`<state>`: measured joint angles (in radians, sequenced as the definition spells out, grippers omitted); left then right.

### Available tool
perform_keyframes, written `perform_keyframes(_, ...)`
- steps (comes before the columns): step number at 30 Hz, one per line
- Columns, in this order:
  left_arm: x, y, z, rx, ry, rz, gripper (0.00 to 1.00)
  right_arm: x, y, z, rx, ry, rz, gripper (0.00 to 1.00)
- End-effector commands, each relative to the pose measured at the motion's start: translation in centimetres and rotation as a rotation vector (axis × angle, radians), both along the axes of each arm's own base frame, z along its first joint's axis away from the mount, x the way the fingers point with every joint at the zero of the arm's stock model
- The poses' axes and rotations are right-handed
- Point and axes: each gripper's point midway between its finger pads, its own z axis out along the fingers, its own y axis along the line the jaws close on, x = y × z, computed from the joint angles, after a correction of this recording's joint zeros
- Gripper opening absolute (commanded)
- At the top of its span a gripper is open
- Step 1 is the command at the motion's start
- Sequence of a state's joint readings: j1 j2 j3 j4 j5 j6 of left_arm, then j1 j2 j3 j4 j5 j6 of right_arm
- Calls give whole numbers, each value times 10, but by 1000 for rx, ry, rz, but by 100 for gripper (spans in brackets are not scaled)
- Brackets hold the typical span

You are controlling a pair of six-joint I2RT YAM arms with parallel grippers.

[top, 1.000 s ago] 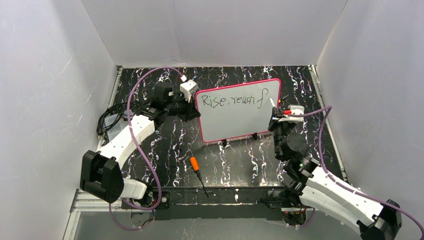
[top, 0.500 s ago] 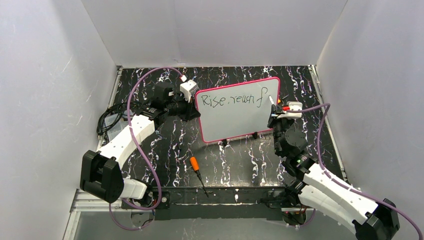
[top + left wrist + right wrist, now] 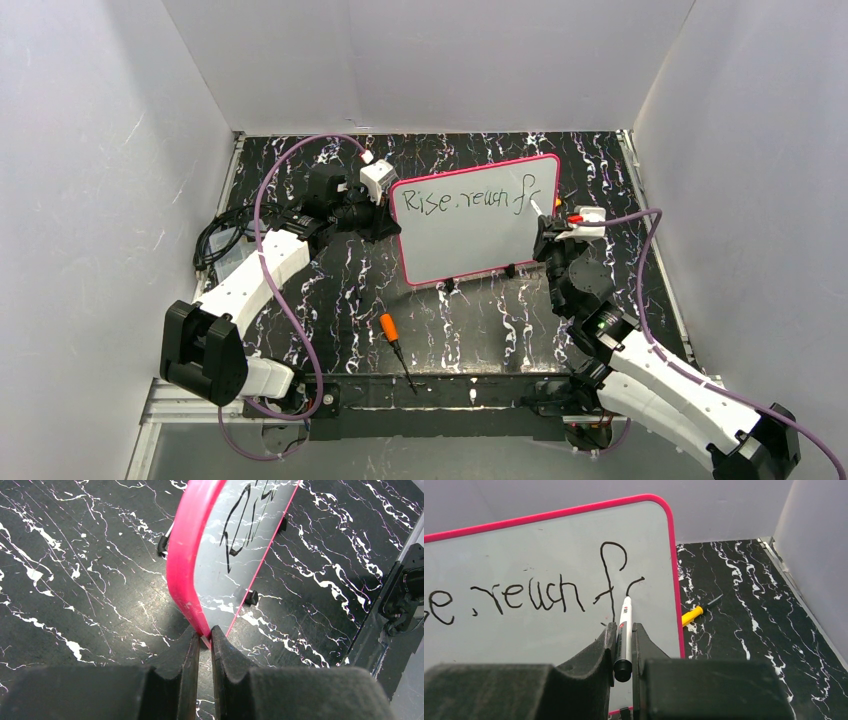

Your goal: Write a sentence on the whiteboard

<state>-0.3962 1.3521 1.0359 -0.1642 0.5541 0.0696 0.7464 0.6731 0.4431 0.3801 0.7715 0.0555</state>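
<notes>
The whiteboard (image 3: pixel 470 245), pink-framed, stands upright on small black feet at the middle of the marbled table. Black writing, the sentence (image 3: pixel 465 200), runs along its top and reads roughly "Rise, reach f" with a short curved stroke after the f. My left gripper (image 3: pixel 383 218) is shut on the board's left frame edge (image 3: pixel 186 560), its jaws pinching the pink rim (image 3: pixel 205 632). My right gripper (image 3: pixel 624 627) is shut on a white marker (image 3: pixel 625 620) with a black end. The marker's tip touches the board just below that curved stroke (image 3: pixel 635 582), near the right frame.
An orange-handled tool (image 3: pixel 392 338) lies on the table in front of the board. A yellow-handled tool (image 3: pixel 696 612) lies behind the board's right edge. Black cables (image 3: pixel 215 240) bunch at the left. White walls enclose the table on three sides.
A short curved stroke has appeared to the right of the "f". My right gripper and the marker shifted slightly along the board. The left gripper and the board have not moved.
</notes>
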Motion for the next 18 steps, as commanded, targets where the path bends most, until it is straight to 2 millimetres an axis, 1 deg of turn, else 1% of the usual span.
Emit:
perform_keyframes(1,-3,1,3,10,-11,-10,0,-1,-11,-1,17,8,-57,1)
perform_keyframes(3,-3,0,2,10,-10,-11,0,-1,-15,5,13,-5,-81,1)
perform_keyframes(7,-3,1,2,10,-9,-10,0,0,-19,17,3,-38,-97,1)
perform_keyframes(11,-3,0,2,9,-8,-12,0,2,-13,29,27,-70,-77,1)
perform_keyframes(15,-3,0,3,8,-11,-11,0,4,-8,42,10,-99,-52,1)
perform_keyframes(18,-4,0,4,7,-12,-12,0,5,-4,47,16,-108,-35,1)
